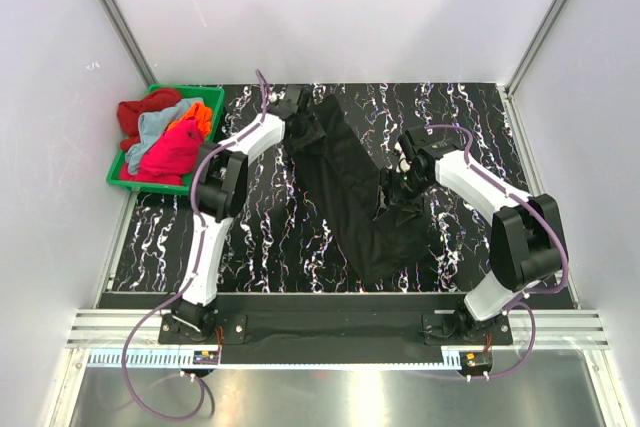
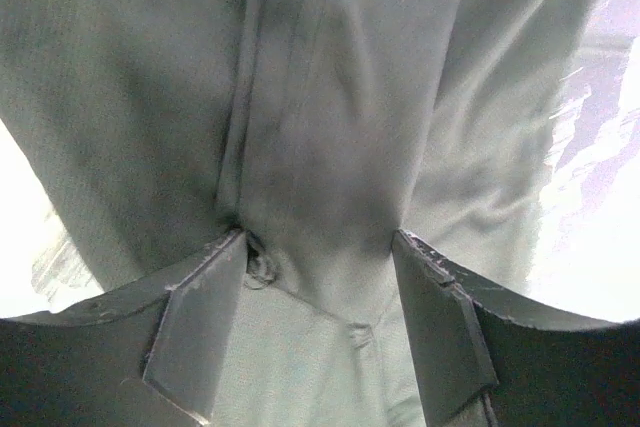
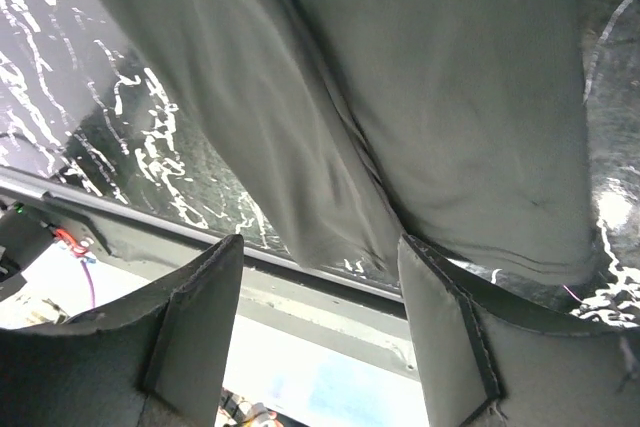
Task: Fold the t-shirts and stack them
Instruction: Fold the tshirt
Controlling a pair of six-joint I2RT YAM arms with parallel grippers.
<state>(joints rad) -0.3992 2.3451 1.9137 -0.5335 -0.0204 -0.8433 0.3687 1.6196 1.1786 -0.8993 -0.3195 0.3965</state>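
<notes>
Black t-shirt (image 1: 350,207) runs almost to the front edge of the bench (image 1: 260,237), with bench showing on both sides. Left end effector (image 2: 320,237): cloth between wide fingers, hold unclear. Right end effector (image 3: 320,242): fingers spread, holding nothing.

**One high view, two close ones**

The top camera sits high above and behind the left arm (image 1: 215,197) and right arm (image 1: 505,217). It looks down over the whole table (image 1: 270,242) from well back, with the far edge uppermost. The left wrist camera peers out between the left fingers (image 2: 190,337), so near the black shirt (image 2: 330,97) that cloth nearly fills the view. The right wrist camera looks past the right fingers (image 3: 190,332) toward the table's near edge. All three views share the shirt.
</notes>
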